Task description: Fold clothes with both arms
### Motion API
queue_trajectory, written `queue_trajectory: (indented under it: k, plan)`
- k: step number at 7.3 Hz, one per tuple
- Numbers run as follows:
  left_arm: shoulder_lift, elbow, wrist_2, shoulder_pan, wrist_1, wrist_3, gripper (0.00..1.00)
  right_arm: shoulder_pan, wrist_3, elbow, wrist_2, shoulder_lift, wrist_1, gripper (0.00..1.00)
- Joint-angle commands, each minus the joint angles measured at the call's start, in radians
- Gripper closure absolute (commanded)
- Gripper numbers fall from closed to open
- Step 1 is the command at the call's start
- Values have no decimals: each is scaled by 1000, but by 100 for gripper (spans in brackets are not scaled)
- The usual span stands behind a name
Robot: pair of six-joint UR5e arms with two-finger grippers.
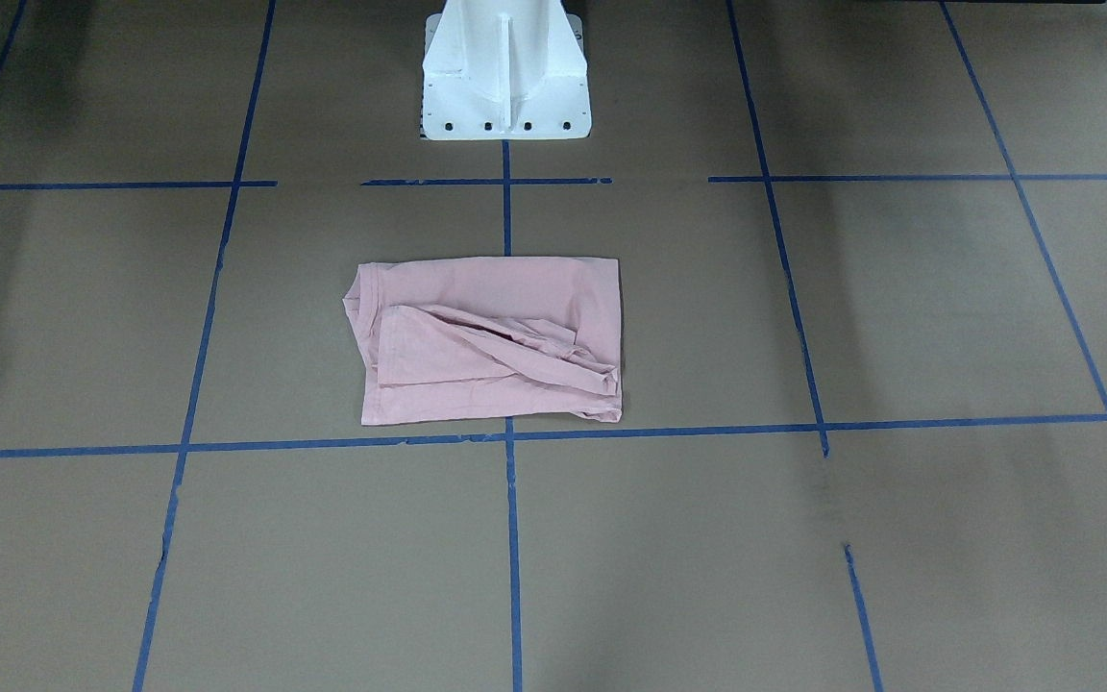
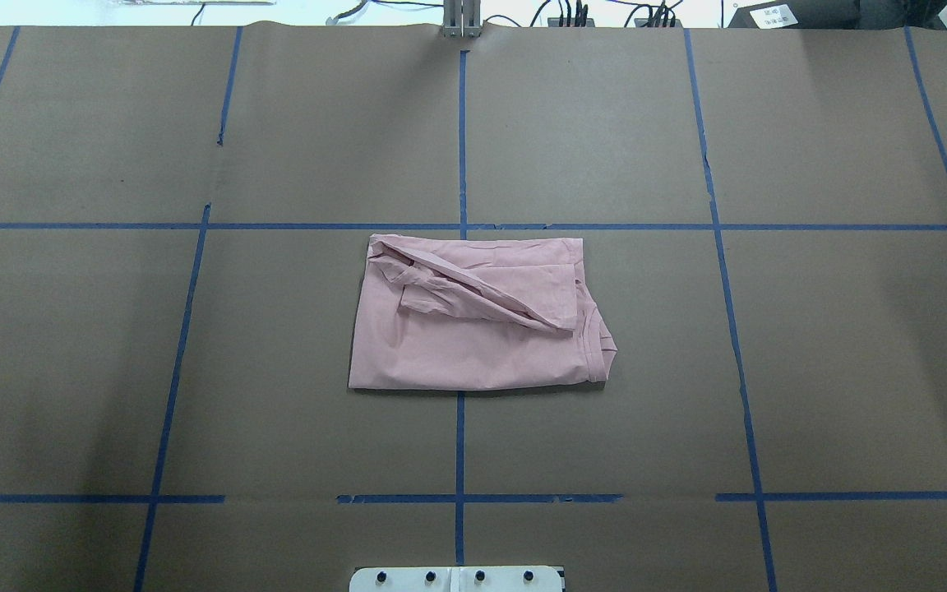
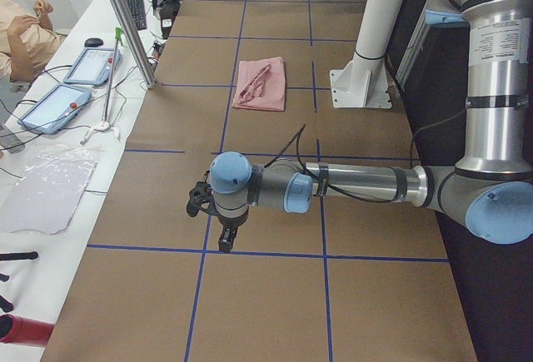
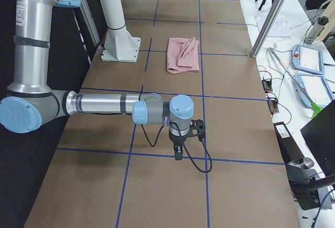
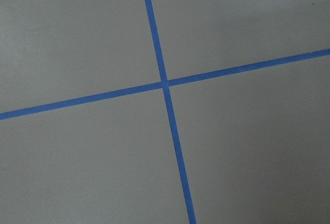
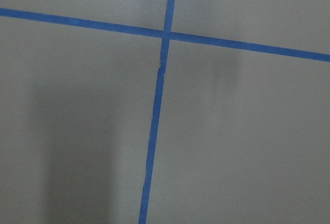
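Observation:
The pale pink T-shirt (image 2: 473, 316) lies folded into a rough rectangle at the table's middle, plain side up, with a creased sleeve flap across its top. It also shows in the front-facing view (image 1: 491, 341), the left side view (image 3: 260, 84) and the right side view (image 4: 183, 55). My left gripper (image 3: 223, 244) hangs over the table far from the shirt, near the table's left end. My right gripper (image 4: 178, 153) hangs near the right end, also far from the shirt. They show only in the side views, so I cannot tell whether they are open or shut.
The white pedestal (image 1: 505, 72) stands behind the shirt on the robot's side. Blue tape lines (image 2: 461, 140) grid the brown table. Tablets (image 3: 87, 64), cables and a metal post (image 3: 125, 21) sit along the operators' side; a person (image 3: 25, 29) is there.

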Motion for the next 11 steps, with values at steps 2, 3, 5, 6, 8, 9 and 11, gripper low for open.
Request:
queue_trajectory:
  k: [2, 3, 5, 6, 8, 9, 11]
  plan:
    - [3, 0, 1, -2, 1, 0, 0, -1, 3, 0, 0, 1, 2, 0]
    - [5, -3, 1, -2, 1, 0, 0, -1, 1, 2, -2, 1, 2, 0]
    - [6, -5, 1, -2, 3, 0, 0, -1, 0, 2, 0, 1, 2, 0]
    - [26, -6, 1, -2, 1, 0, 0, -1, 0, 2, -2, 2, 2, 0]
    - [28, -6, 1, -2, 3, 0, 0, -1, 0, 2, -2, 4, 2, 0]
    - [28, -8, 1, -2, 3, 0, 0, -3, 4, 2, -2, 4, 2, 0]
    - [28, -9, 1, -3, 1, 0, 0, -5, 4, 3, -2, 4, 2, 0]
